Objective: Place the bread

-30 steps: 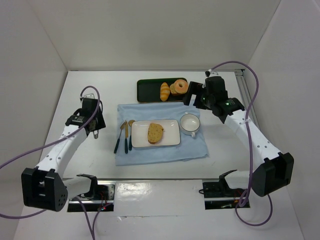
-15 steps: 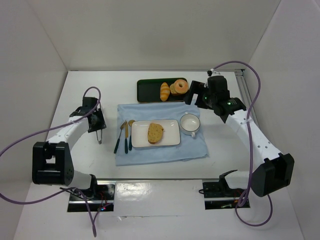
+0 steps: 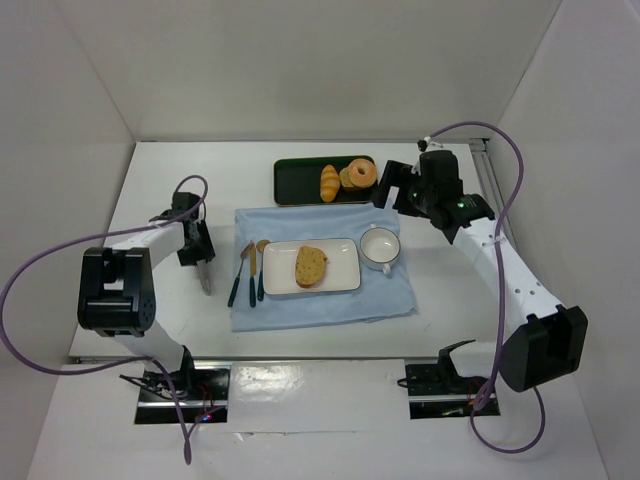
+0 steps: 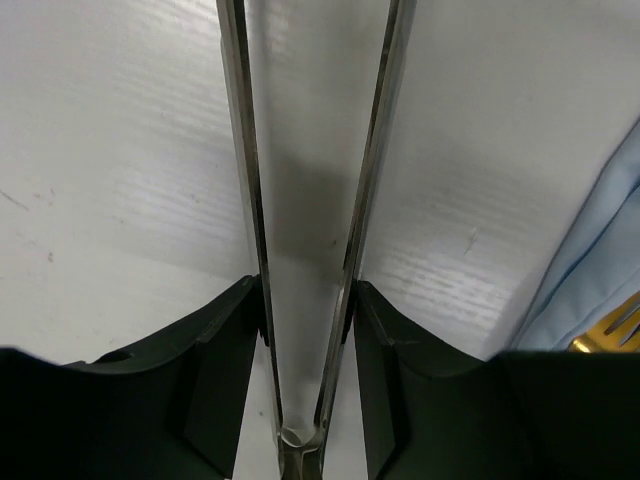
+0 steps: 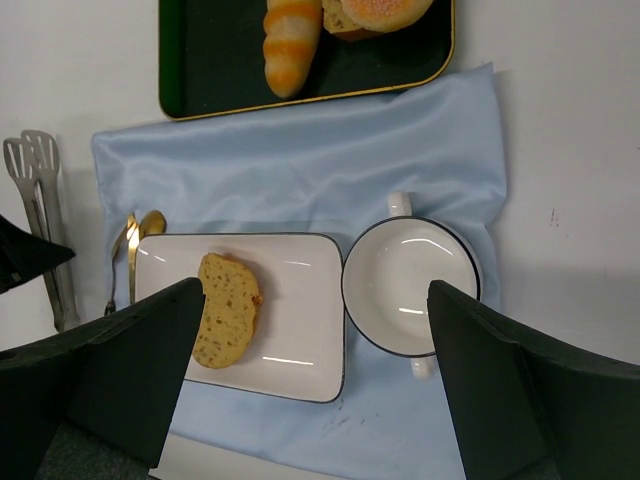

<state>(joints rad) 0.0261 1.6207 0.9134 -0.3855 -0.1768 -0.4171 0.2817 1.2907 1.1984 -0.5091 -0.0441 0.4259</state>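
Observation:
The bread (image 3: pixel 311 265), a tan oval slice with a darker crust, lies flat on the middle of a white rectangular plate (image 3: pixel 342 268). It also shows in the right wrist view (image 5: pixel 228 308). My left gripper (image 3: pixel 197 254) is left of the blue cloth, low over the table, shut on metal tongs (image 3: pixel 204 279). In the left wrist view the tongs' two arms (image 4: pixel 240 150) run between my fingers (image 4: pixel 215 370). My right gripper (image 3: pixel 388 187) is open and empty, raised above the cup and the tray's right end. Its fingers (image 5: pixel 110 370) frame the plate from above.
A blue cloth (image 3: pixel 385 295) lies under the plate, a white cup (image 3: pixel 380 247) and gold-and-teal cutlery (image 3: pixel 250 272). A dark tray (image 3: pixel 295 180) behind it holds a glossy roll (image 3: pixel 329 182) and a donut (image 3: pixel 358 174). White walls enclose the table.
My left arm has reached down toward the table, and the gripper with the tongs has shifted slightly right and turned toward the near edge. My right gripper has drifted slightly right. The bread has not moved.

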